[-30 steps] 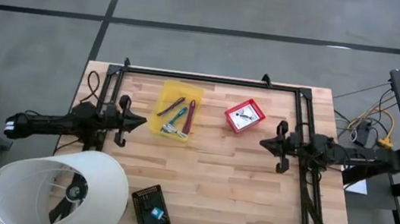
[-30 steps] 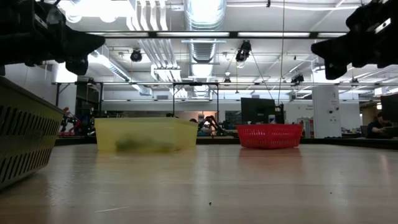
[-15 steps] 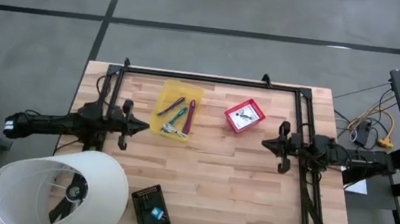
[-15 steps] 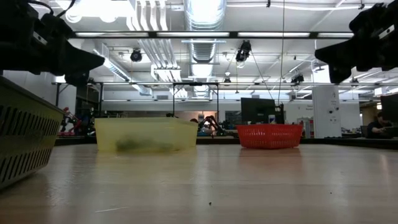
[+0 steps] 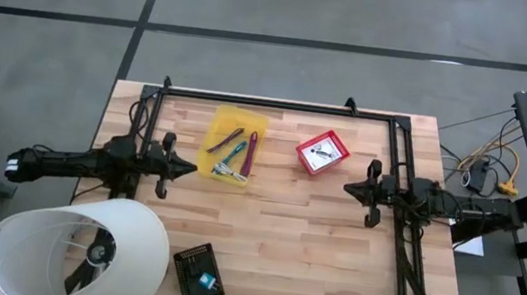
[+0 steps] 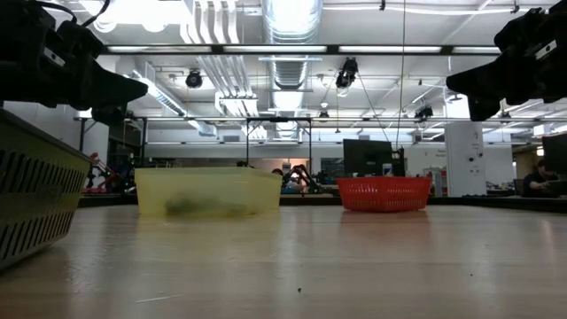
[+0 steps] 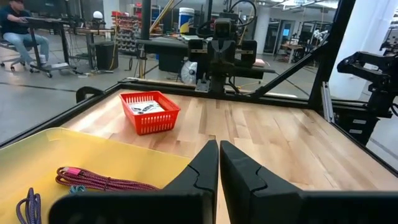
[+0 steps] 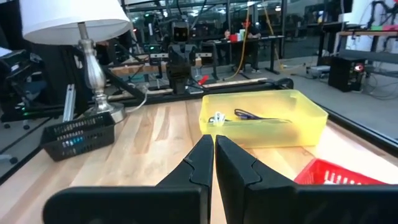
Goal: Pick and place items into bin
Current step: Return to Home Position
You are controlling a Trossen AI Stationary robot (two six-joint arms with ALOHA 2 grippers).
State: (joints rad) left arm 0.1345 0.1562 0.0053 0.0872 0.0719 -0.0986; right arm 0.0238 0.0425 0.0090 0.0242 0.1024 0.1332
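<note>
Left gripper (image 5: 188, 168): pressed together, holding nothing. It hangs above the wood just beside the yellow bin (image 5: 247, 118), pointing across at the other arm. Over the last second it slid a little along the bin's side and dipped slightly, then stopped. The last half second shows no further shift.

Right gripper (image 5: 349, 188): also pressed together and empty. It sits at the opposite side of the tabletop (image 5: 302, 243), near the red basket (image 5: 341, 147), and has barely moved in the same interval.

Contents, working outward:
- Yellow bin: magenta and teal bundled cords lying lengthwise. The left wrist view shows the magenta one bundled on the bin floor.
- Red basket: a white packet (image 5: 322, 156).
- Black basket (image 5: 182, 254), at the near edge beside the lamp (image 5: 70, 250): a small blue piece (image 5: 207, 283) and something dark that I cannot make out.

I see no loose item on the bare wood between the containers.

Judgement: the sorting looks finished. Both arms are drawn back, level and empty-handed, and the left arm's small drift reads as the tail of a return to rest. If so, nothing is left to pick, and the only remaining need is for both arms to hold clear of the bin rims.
</note>
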